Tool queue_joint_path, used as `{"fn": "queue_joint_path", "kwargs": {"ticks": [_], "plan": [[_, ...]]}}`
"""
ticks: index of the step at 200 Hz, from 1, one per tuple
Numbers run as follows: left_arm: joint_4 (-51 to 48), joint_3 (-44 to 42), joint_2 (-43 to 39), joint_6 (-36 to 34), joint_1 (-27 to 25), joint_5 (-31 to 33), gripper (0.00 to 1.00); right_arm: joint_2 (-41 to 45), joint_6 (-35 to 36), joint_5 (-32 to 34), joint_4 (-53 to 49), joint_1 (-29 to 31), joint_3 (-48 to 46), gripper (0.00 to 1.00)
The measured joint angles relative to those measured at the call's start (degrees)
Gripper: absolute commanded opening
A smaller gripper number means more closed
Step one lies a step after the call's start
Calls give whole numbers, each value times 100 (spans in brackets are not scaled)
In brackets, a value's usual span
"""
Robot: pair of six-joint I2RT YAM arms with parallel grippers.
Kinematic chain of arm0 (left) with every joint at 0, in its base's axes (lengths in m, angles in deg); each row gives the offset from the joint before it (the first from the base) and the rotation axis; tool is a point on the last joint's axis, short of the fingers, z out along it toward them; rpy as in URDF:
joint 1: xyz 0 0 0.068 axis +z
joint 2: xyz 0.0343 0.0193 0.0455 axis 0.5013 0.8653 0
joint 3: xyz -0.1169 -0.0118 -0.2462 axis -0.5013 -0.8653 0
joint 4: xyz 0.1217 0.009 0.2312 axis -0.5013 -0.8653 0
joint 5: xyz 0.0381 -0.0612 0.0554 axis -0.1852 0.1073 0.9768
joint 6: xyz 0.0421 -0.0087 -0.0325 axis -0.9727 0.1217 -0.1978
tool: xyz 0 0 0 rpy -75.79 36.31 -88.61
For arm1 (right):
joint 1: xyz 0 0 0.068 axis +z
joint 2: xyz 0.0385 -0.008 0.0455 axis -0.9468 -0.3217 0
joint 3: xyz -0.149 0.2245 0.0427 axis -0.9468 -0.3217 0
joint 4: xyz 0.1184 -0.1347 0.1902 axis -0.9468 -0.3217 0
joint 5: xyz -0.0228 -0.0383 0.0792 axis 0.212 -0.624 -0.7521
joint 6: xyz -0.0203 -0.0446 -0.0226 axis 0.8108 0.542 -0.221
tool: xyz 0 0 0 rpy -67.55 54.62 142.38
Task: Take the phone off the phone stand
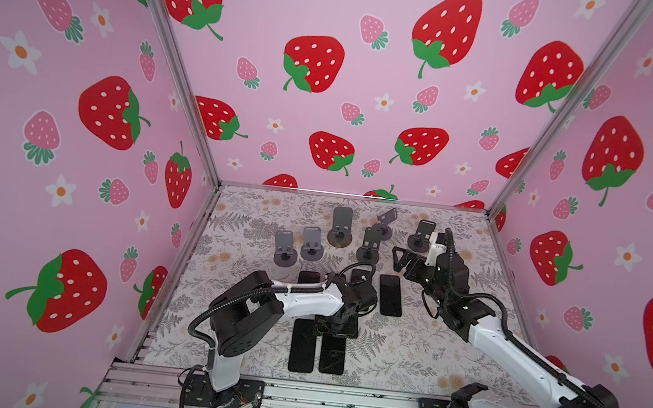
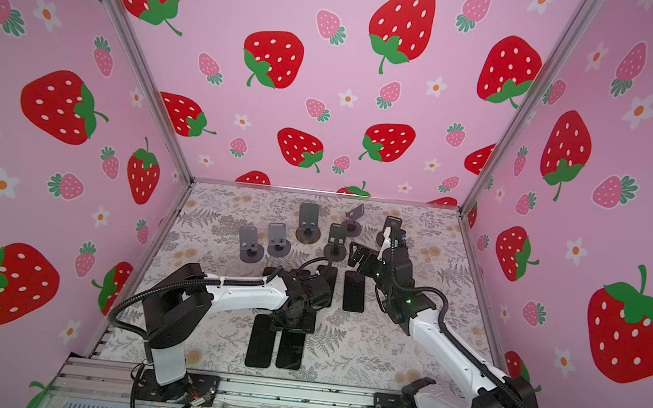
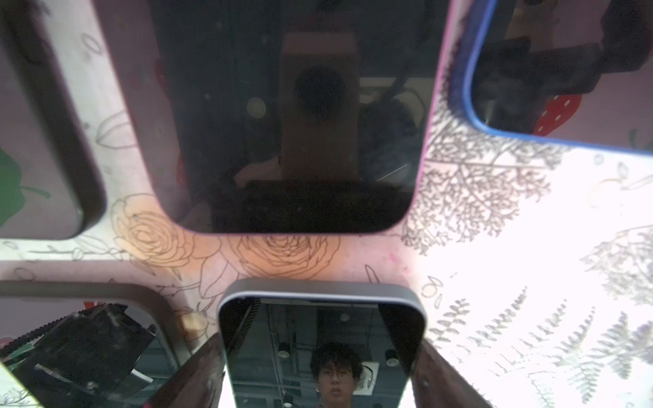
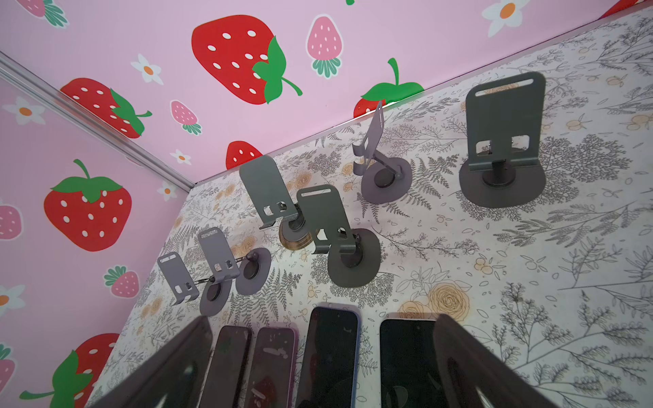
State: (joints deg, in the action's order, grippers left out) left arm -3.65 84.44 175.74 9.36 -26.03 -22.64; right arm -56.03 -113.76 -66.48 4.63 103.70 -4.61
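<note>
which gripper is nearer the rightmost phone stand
Right. The right gripper hangs just beside the rightmost phone stand; the left gripper is low over the flat phones nearer the front.

bright even light; top views bow at edges; glare whitens mat (image 3: 512,282); phone (image 3: 289,116) blurred.

My table (image 1: 415,361) carries a floral-print cloth (image 4: 530,282). Six grey phone stands (image 4: 501,141) stand on it, all ahead of my right gripper (image 1: 398,259). A row of four phones (image 4: 332,353) lies flat below that gripper. A pair of phones (image 1: 302,351) lies flat, side by side, under my left gripper (image 3: 319,378); the silver-rimmed phone (image 3: 319,291) lies between its fingers.
</note>
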Motion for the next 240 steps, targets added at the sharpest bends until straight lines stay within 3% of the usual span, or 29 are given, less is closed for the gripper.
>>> {"fn": "queue_joint_path", "kwargs": {"ticks": [45, 100, 114, 164, 196, 213, 240], "plan": [[-260, 37, -304, -57, -15, 361, 90, 0, 4, 35, -2, 2, 0, 100], [-409, 551, -1495, -426, -13, 1211, 94, 4, 157, 544, -90, 2, -52, 100], [-358, 640, -1801, -697, -13, 1456, 99, 35, 326, 793, -129, 2, -87, 100], [291, 575, -3049, -2326, 26, 2730, 99, 708, 1025, 2546, 85, 0, -195, 100], [2000, -378, -3770, -4098, 98, 3569, 99, 1047, 1016, 3296, 466, -2, -570, 100], [2889, -1106, -3829, -5001, 356, 3600, 99, 1088, 1152, 3495, 527, -2, -678, 100], [3740, -1993, -3716, -5560, 1311, 3338, 99, 1049, 1692, 3773, 962, -31, -931, 100]]}}
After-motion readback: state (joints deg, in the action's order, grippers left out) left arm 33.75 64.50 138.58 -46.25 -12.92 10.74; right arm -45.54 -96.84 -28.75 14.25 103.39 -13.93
